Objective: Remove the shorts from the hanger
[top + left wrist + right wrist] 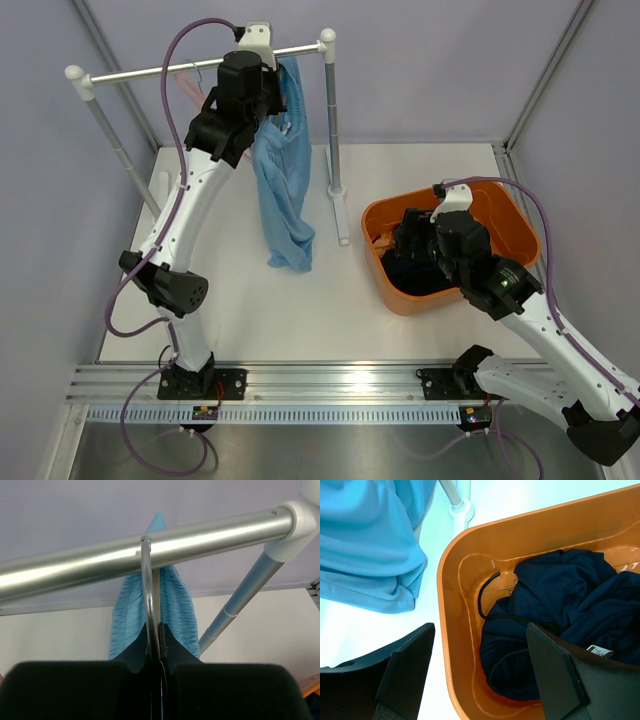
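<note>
Left gripper [154,630] up at the rail [100,560], fingers pressed together, pinching the hanger hook [145,580] where the wire drops below the bar. The hook is off the rail, its tip in front of the bar. Light blue shorts [280,190] hang from that hanger just behind the fingers, gathered waistband at the top, legs limp down toward the table [240,300]; whether the hem touches the surface is hard to tell. Rack's right post [331,120] stands just beside the cloth. Right gripper [481,635] spread wide, holding nothing, hovering over the near-left part of the orange bin [447,580]. Dark navy shorts [560,590] lie crumpled inside the bin, with a black drawstring [482,592] looping onto the bin floor. Bin sits on the table right of the rack, apart from the blue pair.
</note>
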You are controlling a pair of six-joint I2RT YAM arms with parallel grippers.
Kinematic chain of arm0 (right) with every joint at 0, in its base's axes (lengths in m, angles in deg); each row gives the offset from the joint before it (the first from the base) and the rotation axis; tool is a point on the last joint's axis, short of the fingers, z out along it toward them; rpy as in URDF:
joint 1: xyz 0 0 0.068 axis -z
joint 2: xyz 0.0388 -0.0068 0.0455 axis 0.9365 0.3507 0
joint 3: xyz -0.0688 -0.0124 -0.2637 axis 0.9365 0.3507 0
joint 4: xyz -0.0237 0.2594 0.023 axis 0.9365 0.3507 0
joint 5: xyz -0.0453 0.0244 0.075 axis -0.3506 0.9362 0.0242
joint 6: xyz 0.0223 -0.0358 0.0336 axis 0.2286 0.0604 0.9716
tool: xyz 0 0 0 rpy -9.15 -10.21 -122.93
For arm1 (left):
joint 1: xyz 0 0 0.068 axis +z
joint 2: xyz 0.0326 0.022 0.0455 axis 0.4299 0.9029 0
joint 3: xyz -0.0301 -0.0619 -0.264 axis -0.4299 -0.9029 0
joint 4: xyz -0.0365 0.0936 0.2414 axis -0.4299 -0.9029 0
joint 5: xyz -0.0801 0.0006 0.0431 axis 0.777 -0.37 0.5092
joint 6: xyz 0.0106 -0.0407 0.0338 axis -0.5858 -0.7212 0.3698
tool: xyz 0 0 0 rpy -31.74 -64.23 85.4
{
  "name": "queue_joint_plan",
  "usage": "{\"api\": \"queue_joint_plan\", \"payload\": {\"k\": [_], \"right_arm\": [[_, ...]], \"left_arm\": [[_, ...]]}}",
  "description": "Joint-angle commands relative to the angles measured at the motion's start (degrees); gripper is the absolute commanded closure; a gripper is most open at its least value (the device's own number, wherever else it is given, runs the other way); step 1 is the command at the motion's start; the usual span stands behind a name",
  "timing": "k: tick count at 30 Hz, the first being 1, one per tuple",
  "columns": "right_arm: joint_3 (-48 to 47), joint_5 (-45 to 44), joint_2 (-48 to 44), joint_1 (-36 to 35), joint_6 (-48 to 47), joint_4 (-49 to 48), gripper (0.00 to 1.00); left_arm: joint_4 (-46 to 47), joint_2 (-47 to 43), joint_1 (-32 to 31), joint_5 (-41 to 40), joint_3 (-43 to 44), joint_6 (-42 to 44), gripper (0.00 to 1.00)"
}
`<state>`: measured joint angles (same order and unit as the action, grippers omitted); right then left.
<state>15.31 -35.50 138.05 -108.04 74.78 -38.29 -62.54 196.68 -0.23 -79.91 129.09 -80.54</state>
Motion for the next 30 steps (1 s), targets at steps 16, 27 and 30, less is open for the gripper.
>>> {"api": "queue_joint_plan", "payload": {"k": [16, 27, 30], "right_arm": [[-4.43, 4.22, 1.79, 0.25, 1.28, -1.06, 0.18], [-14.34, 6.61, 10.21, -7.30, 1.81, -0.89, 0.21], [-18.38, 1.77, 14.71, -13.28, 2.86, -0.45, 0.21]], "left_arm": [[-8.73, -15.04, -1.28, 12.02, -8.73, 1.69, 1.00], [-7.08, -31.56, -6.39, 15.00, -28.93, 1.35, 1.00], [-6.20, -35.77, -6.91, 15.00, -34.74, 0.73, 1.00]]}}
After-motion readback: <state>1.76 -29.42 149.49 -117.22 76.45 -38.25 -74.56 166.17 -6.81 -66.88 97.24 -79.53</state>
